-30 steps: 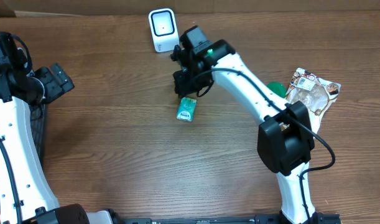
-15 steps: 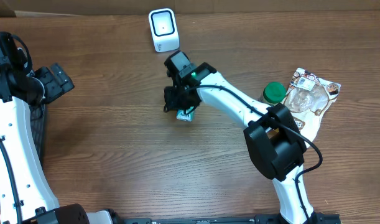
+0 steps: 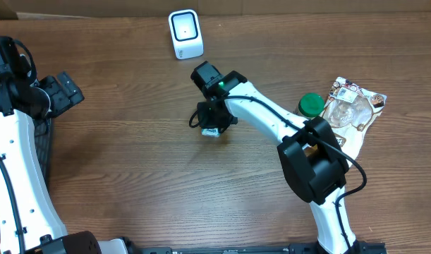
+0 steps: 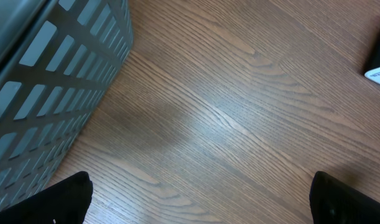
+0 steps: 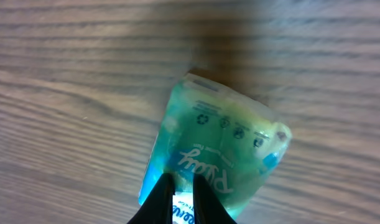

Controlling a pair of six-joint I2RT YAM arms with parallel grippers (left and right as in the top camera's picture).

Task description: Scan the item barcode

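My right arm has come down from beside the scanner (image 3: 185, 34) and now sits directly over the green packet (image 5: 217, 149); the packet lies on the bench (image 3: 130, 169) a little in front of the scanner, slightly toward the right arm's side. A second ago it lay uncovered; now only its lower edge peeks out in the overhead view. The right fingers (image 5: 158, 202) are drawn almost together on the packet's near end, pressing on its wrapper from above as far as I can judge; so I read the grasp as not yet made, with a shift of the packet along the bench next. The left fingers (image 4: 65, 199) stand wide apart, holding nothing, well off to the scanner's left beside the basket (image 4: 53, 74).
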